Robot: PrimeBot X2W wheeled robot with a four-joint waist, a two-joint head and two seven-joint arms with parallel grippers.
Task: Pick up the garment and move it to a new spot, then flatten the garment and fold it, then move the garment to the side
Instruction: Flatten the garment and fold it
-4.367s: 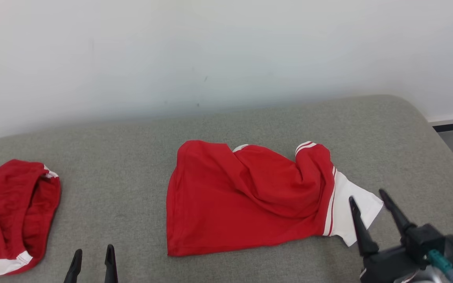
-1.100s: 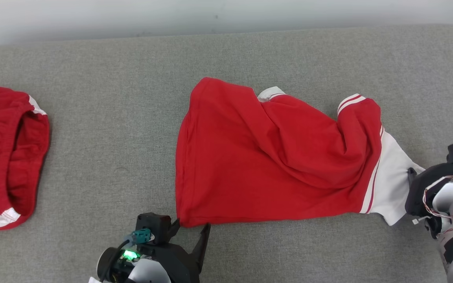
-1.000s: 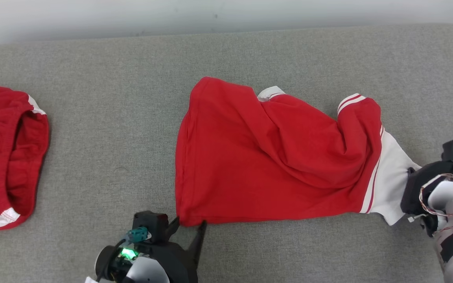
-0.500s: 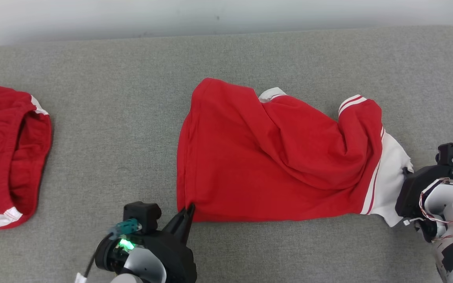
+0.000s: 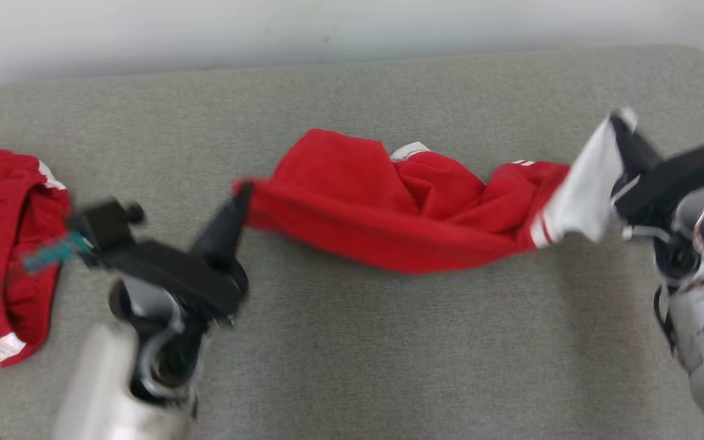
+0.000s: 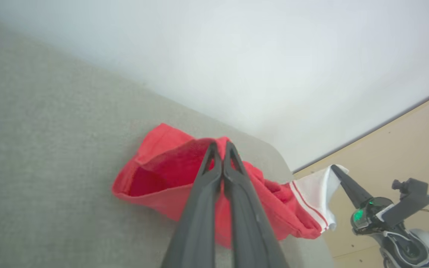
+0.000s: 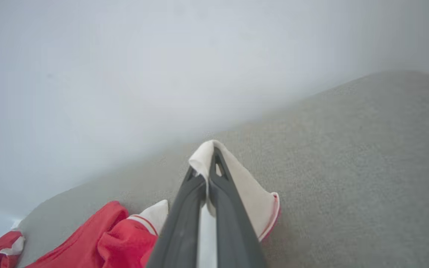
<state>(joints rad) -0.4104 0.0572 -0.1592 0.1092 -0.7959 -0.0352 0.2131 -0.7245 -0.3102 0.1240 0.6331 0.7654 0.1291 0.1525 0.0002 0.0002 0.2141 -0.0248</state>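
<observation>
Raised, left claw (image 5: 242,194) and right claw (image 5: 621,122) pinch garment (image 5: 401,226) aloft.

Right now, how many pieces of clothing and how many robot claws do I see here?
Garments: 2, the red shirt and the crumpled red garment.
Grippers: 2, the left gripper and the right gripper.
Total: 4.

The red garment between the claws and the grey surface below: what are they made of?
Red garment: soft matte knit, probably cotton jersey; it sags and creases between the left claw and right claw. Grey surface: matte woven upholstery, seemingly padded; speckled weave, rounded corner.
</observation>
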